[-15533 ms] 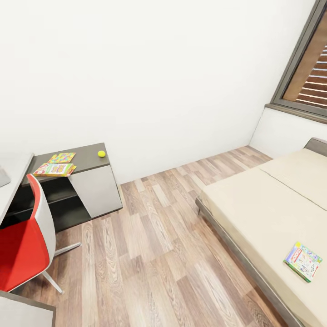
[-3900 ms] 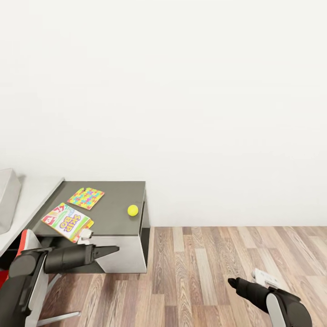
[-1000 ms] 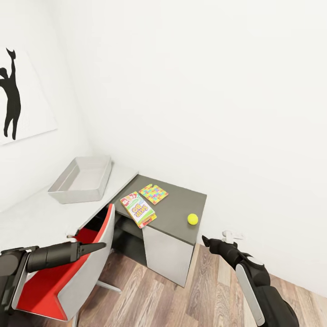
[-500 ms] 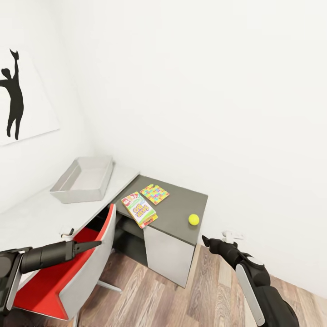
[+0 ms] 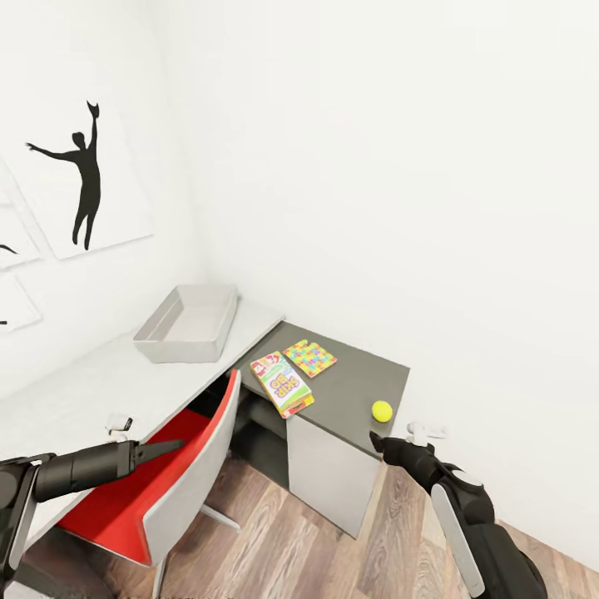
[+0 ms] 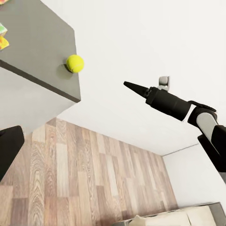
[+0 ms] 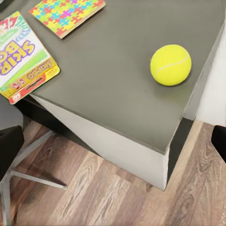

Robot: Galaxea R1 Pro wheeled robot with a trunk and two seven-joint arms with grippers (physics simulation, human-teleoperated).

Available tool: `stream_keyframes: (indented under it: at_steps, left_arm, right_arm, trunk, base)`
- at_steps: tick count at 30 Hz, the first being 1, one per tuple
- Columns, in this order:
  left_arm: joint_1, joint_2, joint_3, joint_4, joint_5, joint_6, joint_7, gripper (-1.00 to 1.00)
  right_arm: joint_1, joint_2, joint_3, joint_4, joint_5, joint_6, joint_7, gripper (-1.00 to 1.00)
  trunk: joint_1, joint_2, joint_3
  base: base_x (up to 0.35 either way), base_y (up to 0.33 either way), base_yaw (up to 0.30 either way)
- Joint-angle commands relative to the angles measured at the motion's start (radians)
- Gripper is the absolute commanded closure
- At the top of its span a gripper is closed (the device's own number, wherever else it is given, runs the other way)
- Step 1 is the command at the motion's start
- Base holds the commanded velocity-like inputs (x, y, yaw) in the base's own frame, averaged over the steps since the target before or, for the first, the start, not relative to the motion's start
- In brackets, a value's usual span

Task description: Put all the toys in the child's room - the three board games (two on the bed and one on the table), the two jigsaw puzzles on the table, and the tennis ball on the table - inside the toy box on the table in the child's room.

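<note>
The light-grey toy box (image 5: 187, 326) stands on the pale table (image 5: 91, 391) near the corner wall. On the dark cabinet section (image 5: 362, 378) lie the SKIP-BO board game (image 5: 282, 383) (image 7: 21, 56), one jigsaw puzzle (image 5: 309, 358) (image 7: 66, 14) and the tennis ball (image 5: 382, 410) (image 7: 171, 64) (image 6: 74, 63). My right gripper (image 5: 376, 439) (image 7: 115, 146) hovers open just in front of the ball, a short gap from it, holding nothing. My left gripper (image 5: 170, 446) (image 6: 113, 150) is open over the chair seat, well short of the cabinet.
A red chair with a grey back (image 5: 179, 474) is tucked under the table between my left arm and the cabinet. Black silhouette posters (image 5: 83, 183) hang on the left wall. Wood-plank floor (image 5: 333, 557) lies open below and to the right of the cabinet.
The view has turned, so the table and its things sit further right in the picture and more of the posters show. Both arms hold their pose.
</note>
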Motion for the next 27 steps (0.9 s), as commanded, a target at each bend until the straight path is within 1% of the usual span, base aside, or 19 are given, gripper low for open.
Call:
stream_keyframes:
  at_steps: [1,17,21,27]
  left_arm:
    - [-0.001,0.000,0.000,0.000,-0.008,0.010,-0.008,-1.00]
    - [-0.001,0.000,-0.001,0.000,-0.009,0.010,-0.008,-1.00]
    - [-0.001,0.000,-0.001,0.000,-0.012,0.010,-0.008,-1.00]
    - [-0.001,0.000,-0.001,0.000,-0.015,0.009,-0.008,-1.00]
  right_arm:
    - [-0.001,0.000,-0.001,-0.001,-0.002,0.005,0.003,-1.00]
    - [-0.001,0.000,0.000,0.000,-0.001,0.004,0.003,-1.00]
    - [-0.001,0.000,0.019,0.000,0.001,0.003,0.003,-1.00]
    - [-0.001,0.000,0.028,0.000,0.003,0.001,0.003,-1.00]
  trunk:
    - [0.001,-0.002,-0.001]
    - [0.001,-0.002,0.004]
    - [0.001,-0.002,0.004]
    - [0.001,-0.002,0.004]
  base:
    - [0.000,0.000,0.263]
    - [0.000,0.000,0.278]
    - [0.000,0.000,0.289]
    - [0.025,0.000,0.290]
